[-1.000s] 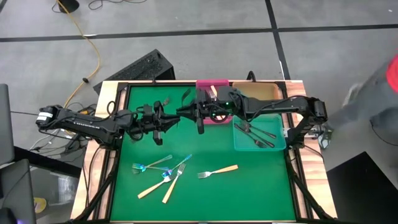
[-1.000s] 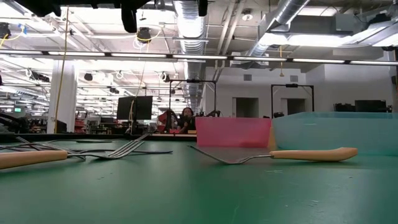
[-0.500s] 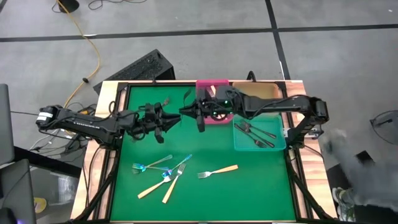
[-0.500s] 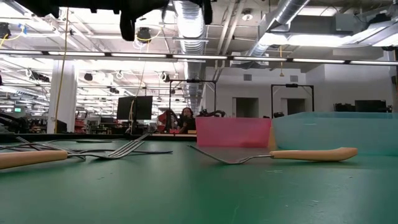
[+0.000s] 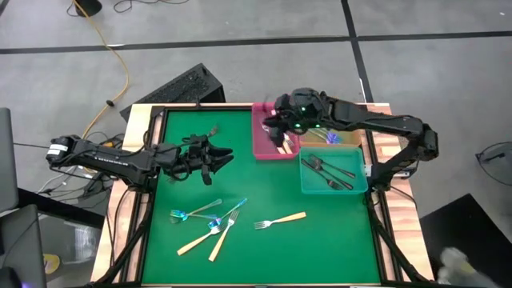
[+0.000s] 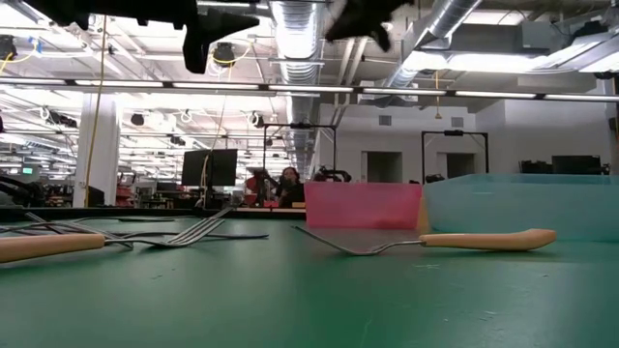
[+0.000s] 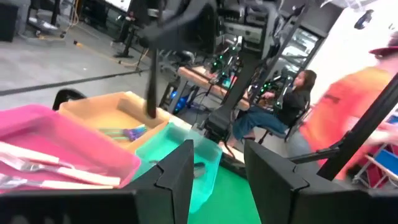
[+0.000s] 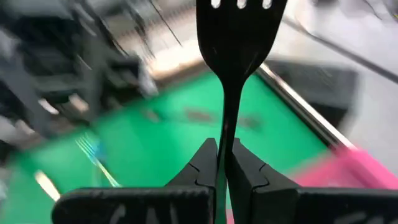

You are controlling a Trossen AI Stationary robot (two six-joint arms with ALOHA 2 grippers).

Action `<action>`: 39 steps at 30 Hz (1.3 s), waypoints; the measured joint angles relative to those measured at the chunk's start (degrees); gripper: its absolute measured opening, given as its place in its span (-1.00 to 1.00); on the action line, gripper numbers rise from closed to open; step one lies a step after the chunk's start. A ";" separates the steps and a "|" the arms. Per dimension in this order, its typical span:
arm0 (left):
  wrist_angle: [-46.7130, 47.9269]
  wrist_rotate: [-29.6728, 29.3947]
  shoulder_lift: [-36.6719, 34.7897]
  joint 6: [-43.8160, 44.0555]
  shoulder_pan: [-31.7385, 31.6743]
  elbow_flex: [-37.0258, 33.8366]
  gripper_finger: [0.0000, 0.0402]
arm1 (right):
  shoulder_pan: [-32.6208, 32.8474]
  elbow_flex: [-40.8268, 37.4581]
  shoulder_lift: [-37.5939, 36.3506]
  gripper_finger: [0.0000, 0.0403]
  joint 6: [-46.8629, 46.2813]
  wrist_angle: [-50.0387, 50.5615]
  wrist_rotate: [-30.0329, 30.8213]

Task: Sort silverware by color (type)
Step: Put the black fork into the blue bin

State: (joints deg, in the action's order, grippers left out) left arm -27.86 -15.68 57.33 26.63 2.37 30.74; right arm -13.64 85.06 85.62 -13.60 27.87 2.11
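My right gripper [image 8: 225, 162] is shut on a black fork [image 8: 239, 31] and hangs above the pink bin [image 5: 264, 148] at the table's far side. My left gripper [image 7: 217, 168] stands open and holds nothing above the far left-middle of the green mat [image 5: 226, 154]. Blue forks [image 5: 192, 214] and tan-handled forks [image 5: 280, 220] lie flat on the mat near the front. In the low view both grippers show only as dark shapes at the top edge. My right gripper pinches the black fork's slim handle [image 8: 225, 134] between its two fingers. The fork runs on in line with the fingers, its tines [image 8: 241, 5] pointing away from the gripper. It is lifted clear of the table and the bins.
The pink bin holds tan-handled forks [image 7: 37, 171]. A tan bin [image 5: 340, 120] to the right of it holds blue pieces. A teal bin [image 5: 356, 186] at the right holds dark forks. A wooden frame [image 5: 144, 240] edges the mat. A person in orange [image 7: 348, 106] stands beyond the table.
The black fork has passed from my left gripper to my right one above the mat's far middle. My left gripper has opened and stayed where it was. My right gripper has swung toward the table's far right with the fork, ending above the pink bin.
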 joint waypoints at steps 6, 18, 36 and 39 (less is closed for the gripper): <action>2.32 0.43 -0.01 2.48 0.00 -0.02 -0.38 | 0.51 2.35 -2.12 -0.83 1.25 22.44 3.83; 3.30 1.88 -0.01 3.59 0.00 -0.02 -0.37 | 10.32 -10.43 -7.17 -0.83 -11.05 40.99 7.30; 5.06 1.84 -0.01 4.29 0.00 -0.04 -0.37 | 14.22 -38.02 -12.55 -0.83 -13.03 33.17 6.77; 5.51 1.84 -0.01 4.51 0.00 -0.05 -0.37 | 14.24 -38.94 -10.98 -0.83 -10.71 32.10 6.83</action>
State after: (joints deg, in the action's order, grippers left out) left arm -22.35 -13.85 57.32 31.14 2.37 30.70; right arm 0.60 46.12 74.64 -24.31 59.97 8.94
